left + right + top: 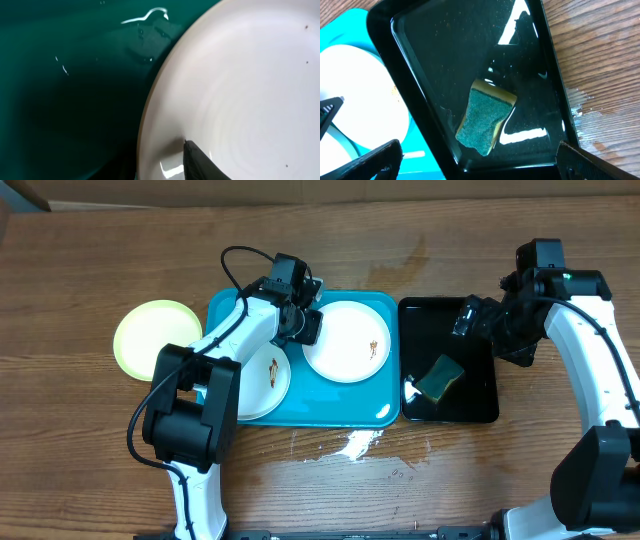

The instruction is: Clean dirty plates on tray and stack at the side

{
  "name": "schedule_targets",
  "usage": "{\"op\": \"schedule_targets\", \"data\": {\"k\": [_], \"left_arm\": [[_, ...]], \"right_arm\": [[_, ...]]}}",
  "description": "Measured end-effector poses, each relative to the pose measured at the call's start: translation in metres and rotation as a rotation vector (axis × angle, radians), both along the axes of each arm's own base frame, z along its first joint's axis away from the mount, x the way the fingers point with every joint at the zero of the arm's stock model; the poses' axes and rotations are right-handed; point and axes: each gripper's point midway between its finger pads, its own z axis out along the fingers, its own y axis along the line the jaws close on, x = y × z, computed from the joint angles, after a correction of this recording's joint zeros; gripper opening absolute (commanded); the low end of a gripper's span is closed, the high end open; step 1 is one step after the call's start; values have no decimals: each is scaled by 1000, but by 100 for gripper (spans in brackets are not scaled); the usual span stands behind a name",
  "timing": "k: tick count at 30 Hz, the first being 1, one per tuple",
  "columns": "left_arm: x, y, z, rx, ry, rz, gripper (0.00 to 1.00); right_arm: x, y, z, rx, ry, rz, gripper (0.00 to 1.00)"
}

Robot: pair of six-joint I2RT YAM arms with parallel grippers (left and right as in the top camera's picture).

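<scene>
The turquoise tray (225,310) holds two white plates with brown smears: one on the right (345,345) and one on the left (268,385). The yellow-green rimmed plate (157,340) lies on the table left of the tray. My left gripper (303,323) is at the right plate's left rim. In the left wrist view one finger (200,162) rests on the plate's top (240,75) just inside the rim, and the other finger is hidden below it. My right gripper (473,315) hangs open and empty (477,165) above the black tray.
A narrow black tray (478,405) stands right of the turquoise tray and holds a green and yellow sponge (440,377), which also shows in the right wrist view (485,120). A white wet spill (350,445) lies on the wooden table in front of the trays.
</scene>
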Motion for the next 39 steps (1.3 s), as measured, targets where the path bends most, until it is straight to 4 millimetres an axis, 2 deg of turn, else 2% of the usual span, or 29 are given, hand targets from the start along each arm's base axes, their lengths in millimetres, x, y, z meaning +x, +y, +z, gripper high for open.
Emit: {"op": "schedule_targets", "data": {"k": [2,5,14,17,20,23,27,30,32,35,39], "left_arm": [[-5,2,-2,7,24,3,10],[-9,2,-3,8,42,5,4],[-8,4,5,14,53,37,4],[-7,10,21,33,27,68,4],[-8,17,46,50,-3,101,4],[-11,22,67,58,-23,126,4],[-15,30,72,89,-13,174,4],[-15,36,71,110,-11,214,4],[-14,37,71,112,-11,237,4],[-14,39,70,116,-9,255,4],[-15,40,70,119,-6,266,4]], "right_arm": [[0,0,0,0,0,0,100],[0,0,0,0,0,0,100],[0,0,0,0,0,0,100],[2,0,0,0,-8,0,100],[16,0,3,0,-69,0,100],[16,1,4,9,-66,-11,100],[15,6,2,25,-50,-49,100],[7,22,-8,27,-19,-34,100],[-7,37,-22,3,29,-14,100],[-25,49,-42,-55,83,0,99],[-37,54,-64,-112,102,-14,82]]}}
